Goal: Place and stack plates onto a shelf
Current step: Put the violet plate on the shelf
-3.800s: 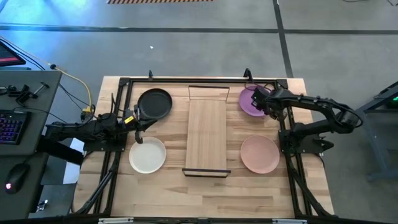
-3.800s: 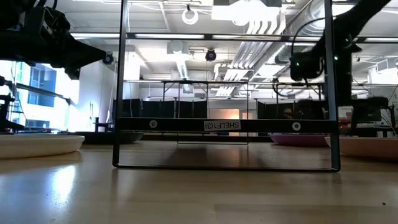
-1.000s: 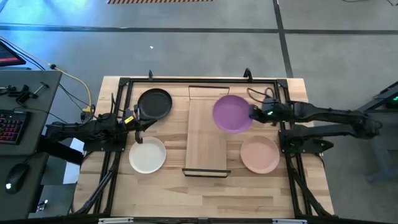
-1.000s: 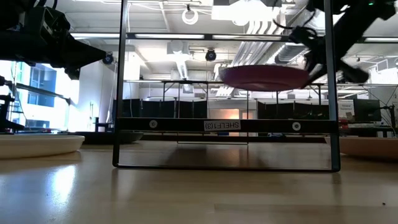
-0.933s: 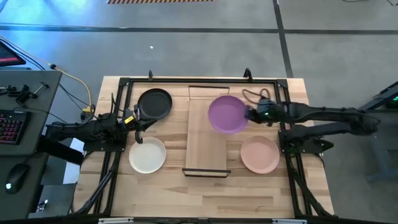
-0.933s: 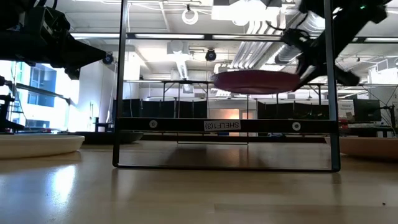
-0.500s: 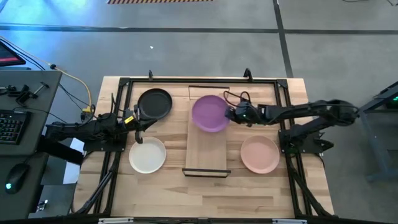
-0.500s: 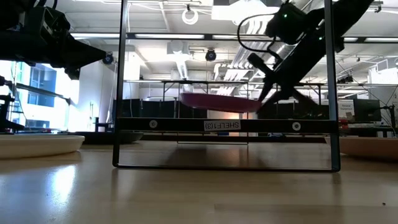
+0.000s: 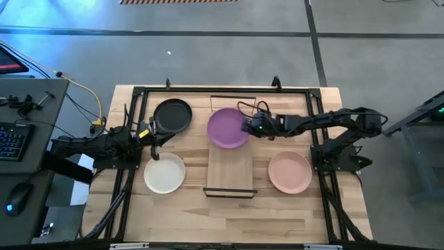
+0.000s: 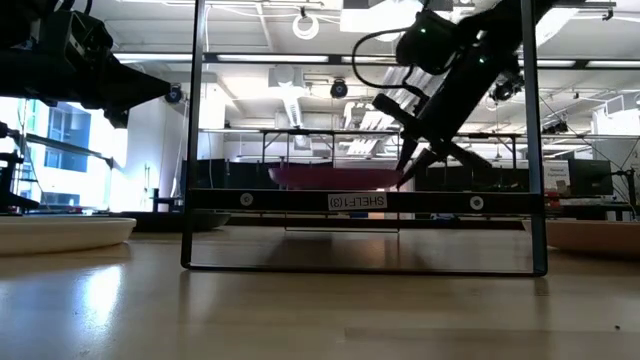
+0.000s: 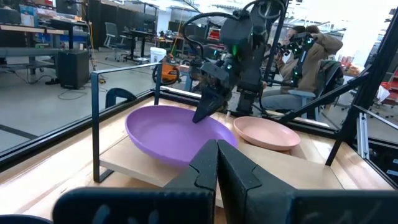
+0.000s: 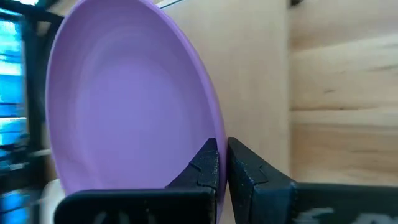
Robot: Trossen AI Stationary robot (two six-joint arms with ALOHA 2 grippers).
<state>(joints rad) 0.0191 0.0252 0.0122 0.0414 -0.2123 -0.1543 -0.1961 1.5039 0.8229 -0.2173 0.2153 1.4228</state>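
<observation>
The purple plate (image 9: 227, 128) hangs low over the far half of the shelf (image 9: 231, 167), with my right gripper (image 9: 248, 127) shut on it; whether it touches the plank I cannot tell. The low view shows it just above the shelf's front rail (image 10: 360, 201). On the tabletop lie the black plate (image 9: 172, 115) at the far left, the cream plate (image 9: 164, 173) at the near left and the pink plate (image 9: 289, 171) at the near right. My left gripper (image 9: 154, 144) waits shut between the black and cream plates. My right gripper pinches the purple plate's rim (image 12: 213, 127) on the side toward the table's right, one finger over the rim and one under it. The fingers (image 10: 412, 160) come from the table's right, slanting down. The plate sits nearly level, its far side slightly lower.
Black frame bars (image 9: 316, 149) run along both sides of the table, and thin black rails (image 10: 190, 140) stand at the shelf's short ends. A seated person (image 11: 308, 56) shows in the room behind the table. A desk with a keyboard (image 9: 10, 142) stands to the left.
My right gripper has carried the purple plate toward the table's left, from beside the shelf's right edge to over its far half. It has come down with it, from well above the rail to just above it. The plate has stayed nearly level.
</observation>
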